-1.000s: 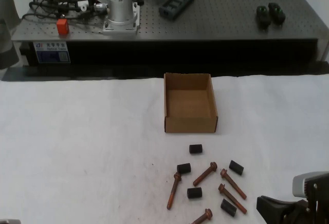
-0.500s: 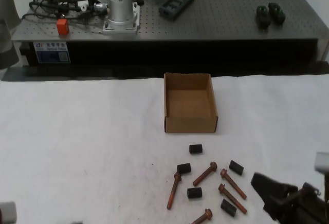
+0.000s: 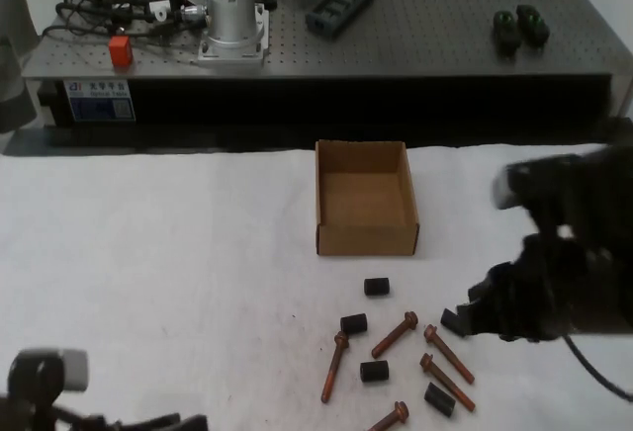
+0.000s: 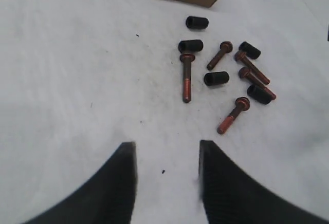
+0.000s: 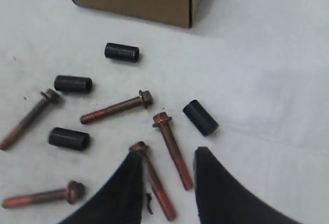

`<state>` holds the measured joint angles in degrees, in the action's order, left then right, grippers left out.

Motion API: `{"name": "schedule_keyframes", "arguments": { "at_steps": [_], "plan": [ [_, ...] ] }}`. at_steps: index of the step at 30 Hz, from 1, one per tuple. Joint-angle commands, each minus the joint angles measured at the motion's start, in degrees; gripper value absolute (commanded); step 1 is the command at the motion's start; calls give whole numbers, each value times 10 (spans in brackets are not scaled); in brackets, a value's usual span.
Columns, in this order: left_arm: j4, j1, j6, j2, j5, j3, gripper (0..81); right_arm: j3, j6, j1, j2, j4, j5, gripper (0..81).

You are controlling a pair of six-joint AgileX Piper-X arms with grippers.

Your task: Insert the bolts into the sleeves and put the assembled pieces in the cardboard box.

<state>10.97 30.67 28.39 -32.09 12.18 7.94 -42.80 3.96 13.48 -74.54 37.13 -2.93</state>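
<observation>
The right gripper [image 5: 167, 154] hangs open over two bolts [image 5: 174, 149], which lie lengthwise in the gap between its fingers [image 5: 216, 193], heads toward the cardboard box [image 5: 128, 0], with a sleeve [image 5: 200, 117] just beside them. The left gripper [image 4: 167, 152], also open, sits well apart from them, so the right is nearer. The right wrist view gives that alignment; the high view, each arm's distance.

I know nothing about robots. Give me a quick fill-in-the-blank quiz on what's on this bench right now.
The cardboard box contains ___.
Near it lie ___ copper-coloured bolts.
The short sleeves are all ___ in colour.
The left pincer and the right pincer are both ___, gripping nothing.
Missing words: nothing, five, black, open.
</observation>
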Motion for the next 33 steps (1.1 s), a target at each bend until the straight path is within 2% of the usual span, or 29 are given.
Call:
{"name": "schedule_keyframes", "arguments": {
  "at_steps": [1, 3, 7, 11, 17, 27, 30, 33],
  "plan": [
    [-13, -2, -26, -24, 15, 22, 293, -4, 15, 0, 3, 15, -5, 248],
    [-13, -2, -42, -49, 23, 40, 293, -31, 34, 3, -46, 40, -3, 248],
    [-13, -2, -70, -91, 26, 67, 293, -73, 89, 7, -133, 45, -57, 248],
    [-13, -2, -78, -113, 35, 74, 293, -111, 130, 7, -195, 46, -73, 248],
    [-12, -2, -80, -121, 46, 74, 293, -153, 167, 7, -255, 38, -103, 248],
    [-12, -2, -103, -121, 70, 74, 293, -164, 180, 6, -296, 30, -106, 243],
    [-12, -2, -111, -121, 77, 74, 293, -164, 180, 6, -304, 38, -106, 178],
    [-12, -2, -130, -122, 70, 76, 293, -164, 177, 6, -310, 29, -106, 67]
  ]
}}
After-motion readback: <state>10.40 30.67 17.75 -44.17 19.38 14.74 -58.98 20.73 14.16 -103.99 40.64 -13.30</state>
